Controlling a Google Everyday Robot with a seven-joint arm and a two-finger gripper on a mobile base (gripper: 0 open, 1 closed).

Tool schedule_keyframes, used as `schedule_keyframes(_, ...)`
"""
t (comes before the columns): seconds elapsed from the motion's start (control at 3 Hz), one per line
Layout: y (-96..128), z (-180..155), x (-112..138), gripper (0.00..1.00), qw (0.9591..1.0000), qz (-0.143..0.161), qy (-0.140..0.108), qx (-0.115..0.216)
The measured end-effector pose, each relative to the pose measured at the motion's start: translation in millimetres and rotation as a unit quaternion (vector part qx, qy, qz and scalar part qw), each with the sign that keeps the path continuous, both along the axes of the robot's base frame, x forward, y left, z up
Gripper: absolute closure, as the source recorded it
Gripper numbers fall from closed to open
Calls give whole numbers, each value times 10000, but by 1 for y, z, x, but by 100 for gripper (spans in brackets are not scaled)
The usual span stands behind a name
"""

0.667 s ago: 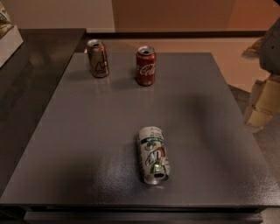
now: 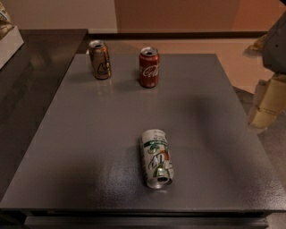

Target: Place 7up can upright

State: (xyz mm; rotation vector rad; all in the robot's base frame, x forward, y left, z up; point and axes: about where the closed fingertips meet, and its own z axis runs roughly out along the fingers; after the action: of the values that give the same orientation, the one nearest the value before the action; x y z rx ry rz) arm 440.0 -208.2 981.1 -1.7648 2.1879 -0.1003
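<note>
Fingers (image 2: 270, 100) way over at the right edge of the shot, pale cream, hanging off past the right side of the desk (image 2: 89, 134) and lower than a grey chunk of arm (image 2: 277, 44) up in the top right corner. Partly cut off by the frame, so honestly can't tell whether open or closed. Not touching anything on the desk, and well apart from all three cans.

7up can (image 2: 157, 159) lying flat on its side on the dark grey desk, toward the near edge and a bit right of the middle. Long axis running roughly front to back, opened top end pointing at the near edge, bottom end pointing toward the far side. Silver-white with green lettering and a red spot facing up. Off on its own, apart from everything else.

Back near the far edge, two more cans, both standing upright. Red Coca-Cola can (image 2: 149, 68) about centre along the far side, brown-gold can (image 2: 99, 59) to its left, closer to the far left corner. Near each other but clearly apart, with a gap between. Both well away from the 7up can.

Left of the desk, a darker counter (image 2: 35, 67) running alongside, with a white object (image 2: 6, 36) cropped at the top left corner. Beyond the desk, tan floor (image 2: 232, 49) and a pale wall (image 2: 58, 13).
</note>
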Motion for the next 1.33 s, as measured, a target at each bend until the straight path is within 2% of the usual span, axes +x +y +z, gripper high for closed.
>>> schedule_keyframes(0.67,13,4,1,0,9993,358,-82,-39)
schedule_keyframes(1.0,82,2,-7,0,9692,2385,-496,-354)
schedule_keyframes(1.33,107,-5,-10,0,9368,3372,-745,-555)
